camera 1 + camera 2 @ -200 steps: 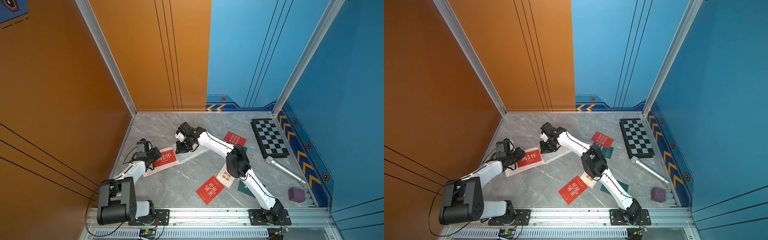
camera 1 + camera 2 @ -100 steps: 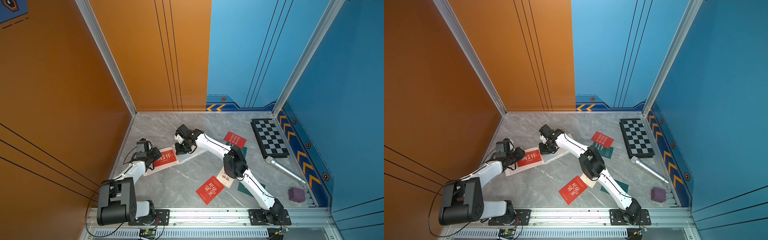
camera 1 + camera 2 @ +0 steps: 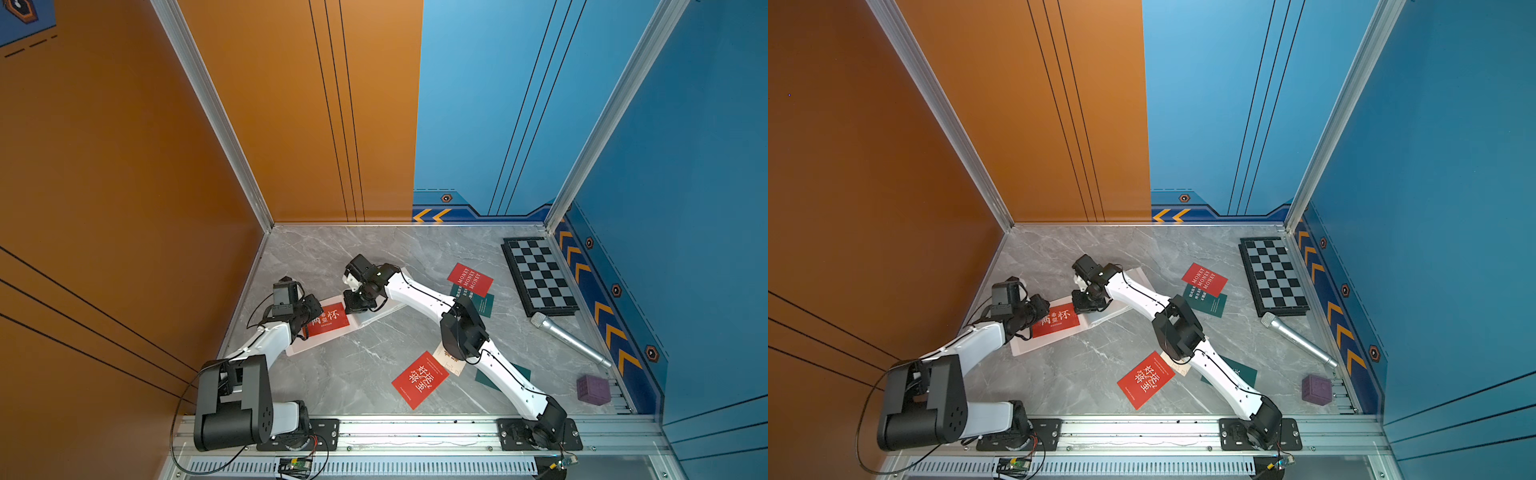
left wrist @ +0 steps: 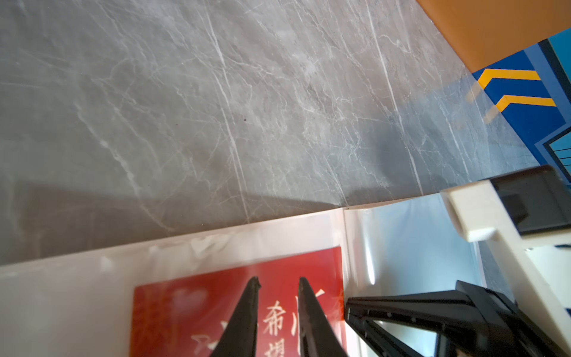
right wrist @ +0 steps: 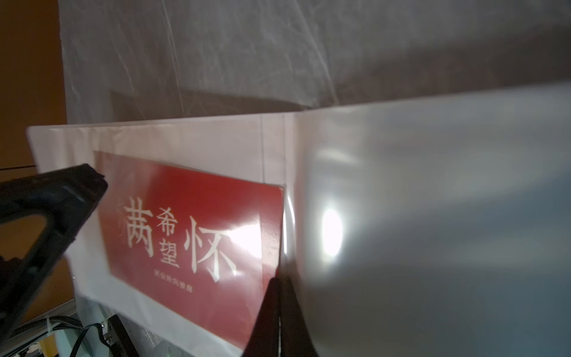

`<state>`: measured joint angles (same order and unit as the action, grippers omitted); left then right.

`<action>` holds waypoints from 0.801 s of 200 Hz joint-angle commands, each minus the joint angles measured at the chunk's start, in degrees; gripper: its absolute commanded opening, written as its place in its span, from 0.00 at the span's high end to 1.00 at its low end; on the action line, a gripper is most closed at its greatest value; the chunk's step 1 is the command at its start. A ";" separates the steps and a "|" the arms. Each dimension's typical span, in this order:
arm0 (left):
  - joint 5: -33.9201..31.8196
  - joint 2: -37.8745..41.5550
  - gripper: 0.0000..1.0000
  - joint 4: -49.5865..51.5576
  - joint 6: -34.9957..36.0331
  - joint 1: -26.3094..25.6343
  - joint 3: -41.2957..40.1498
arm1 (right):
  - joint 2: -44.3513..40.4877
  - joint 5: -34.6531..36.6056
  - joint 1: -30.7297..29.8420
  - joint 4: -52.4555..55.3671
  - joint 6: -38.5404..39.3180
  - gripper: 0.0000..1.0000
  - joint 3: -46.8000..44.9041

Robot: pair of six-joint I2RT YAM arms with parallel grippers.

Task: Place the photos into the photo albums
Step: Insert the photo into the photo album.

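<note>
There it was: the red card with large cream Chinese characters (image 3: 328, 320) lay on the open pale pink-white album (image 3: 378, 316), on the page nearer the left arm, over by the table's left side. In the right wrist view, glare ran across the card (image 5: 191, 222) as if clear film covered it, and one short edge sat right at the spine. I took it to be in the sleeve, or very nearly.

And the change: within the last second the right gripper (image 3: 355, 305) had slid down to that spine-side edge, and its jaws had closed the last little way. Close up, the gripper (image 5: 279, 284) had its tips pressed together at the card's corner beside a shiny clear page curving upward. Whether film was pinched between them, I could not tell. It looked like a final nudge or sleeve-tidying, so card one was about done.

The left gripper (image 3: 316, 319) had not budged. Its jaws stood slightly parted, nothing between them, tips over the card's outer end as though pinning the page.

The right arm stretched long from the front rail, elbow raised, wrist bent down. The left arm was folded short, elbow high.

Five cards waited loose:
- a red "MONEY" card (image 3: 470, 279) overlapping a dark green card (image 3: 480, 303)
- a red card at the front (image 3: 419, 380) with a cream card (image 3: 451, 363) just beside it
- another dark green card (image 3: 521, 370) under the right arm
</note>
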<state>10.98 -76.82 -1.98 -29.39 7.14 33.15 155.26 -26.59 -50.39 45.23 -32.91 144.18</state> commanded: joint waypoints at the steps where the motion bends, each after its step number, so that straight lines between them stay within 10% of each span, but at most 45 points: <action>1: 0.85 0.00 0.75 0.13 0.74 -0.12 1.00 | 1.86 -2.83 -1.04 -1.43 -2.42 0.93 1.21; 160: 1.53 -2.99 0.75 0.13 1.11 -0.92 2.12 | -4.29 -0.96 3.72 -4.28 -0.02 0.94 -1.10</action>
<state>11.66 -79.59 -2.00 -29.36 6.66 34.11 150.85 -29.04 -47.90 40.88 -33.87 140.11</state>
